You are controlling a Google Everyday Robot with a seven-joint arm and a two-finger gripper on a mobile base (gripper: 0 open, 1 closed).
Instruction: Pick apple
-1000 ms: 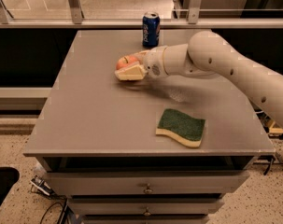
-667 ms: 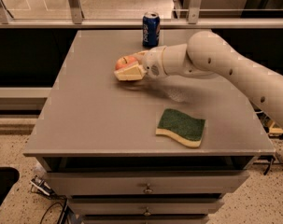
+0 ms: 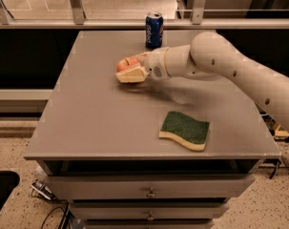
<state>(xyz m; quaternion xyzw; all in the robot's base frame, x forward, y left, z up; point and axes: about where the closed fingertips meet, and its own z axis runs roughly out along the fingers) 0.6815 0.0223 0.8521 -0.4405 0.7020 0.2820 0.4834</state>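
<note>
The red-orange apple (image 3: pixel 126 63) is at the middle back of the grey table (image 3: pixel 96 123), between the cream fingers of my gripper (image 3: pixel 130 69). The gripper reaches in from the right on the white arm (image 3: pixel 220 66) and is shut on the apple, low over the table top. The near finger (image 3: pixel 132 75) covers the apple's lower front, so only its top shows. I cannot tell whether the apple still rests on the table.
A blue soda can (image 3: pixel 154 30) stands upright at the table's back edge, just behind the gripper. A green and yellow sponge (image 3: pixel 185 130) lies near the front right. Drawers sit under the table front. A railing runs behind.
</note>
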